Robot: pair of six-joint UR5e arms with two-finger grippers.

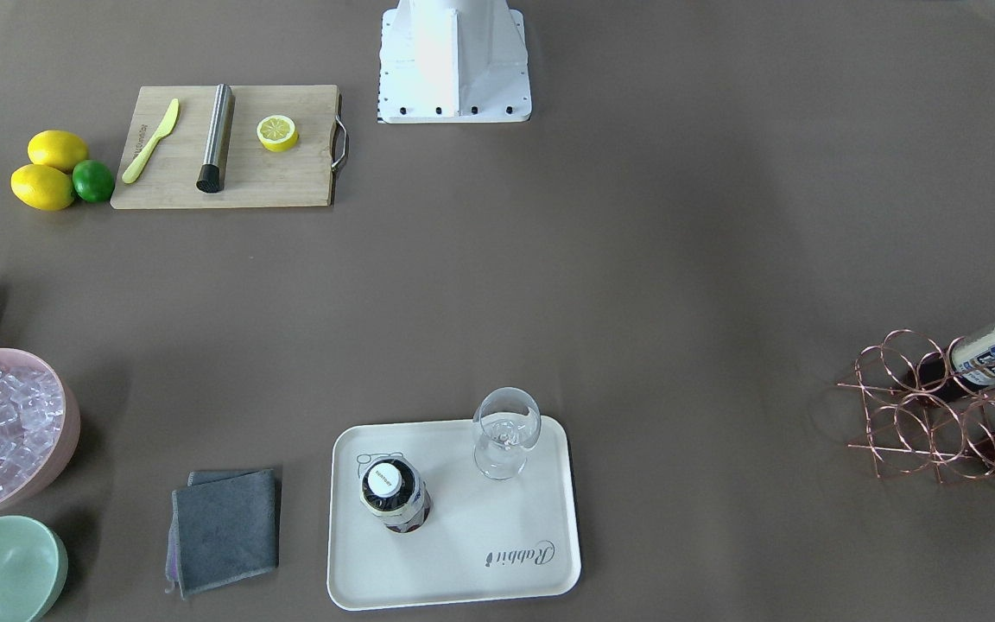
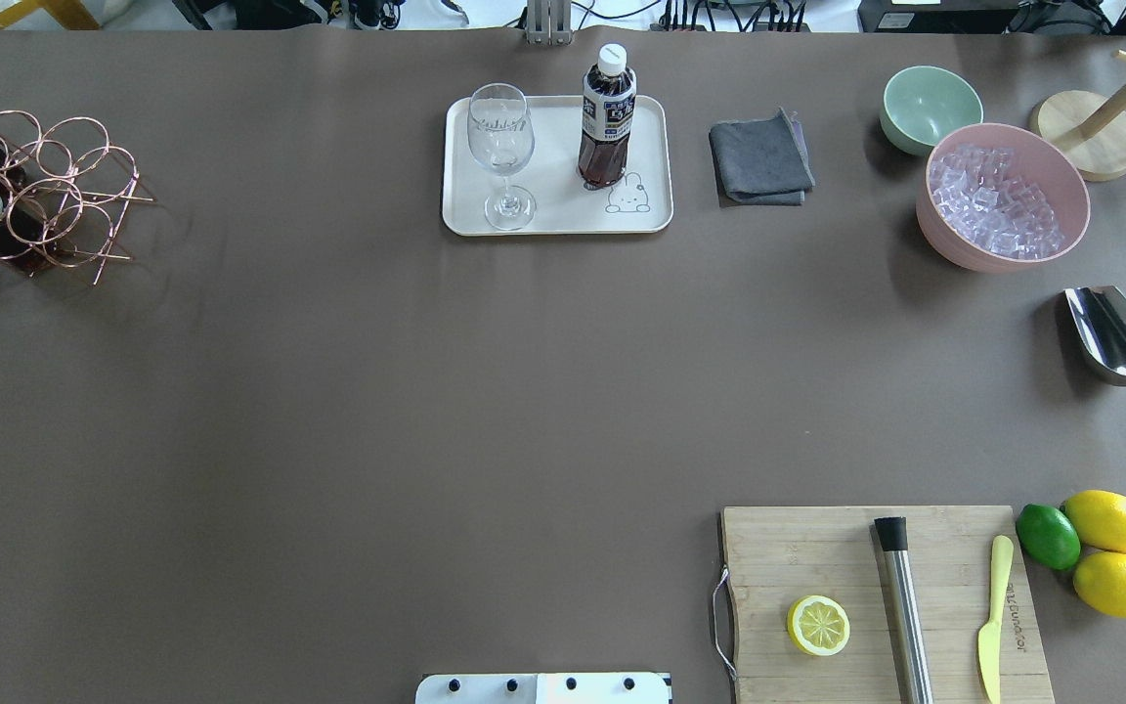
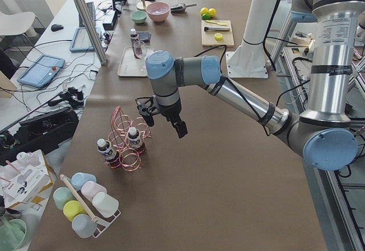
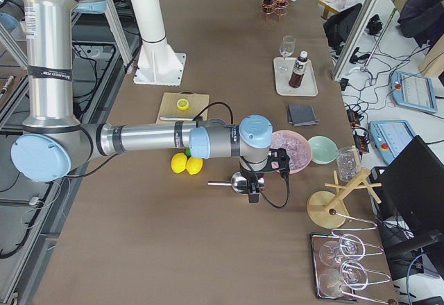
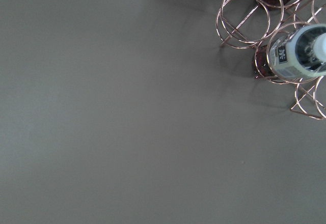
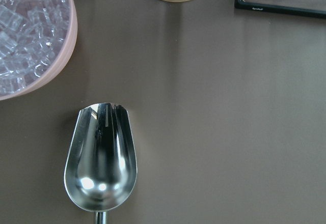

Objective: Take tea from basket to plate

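Tea bottle upright on plate, beside the rabbit drawing: dark liquid, white cap. Left gripper, right gripper: both wide open.

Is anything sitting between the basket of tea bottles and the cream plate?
Nothing visible: only bare table lies between the basket and the plate. A glass and one tea bottle already stand on the plate.

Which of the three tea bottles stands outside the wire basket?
The bottle on the cream tray, beside the glass; the other two bottles sit in the basket.
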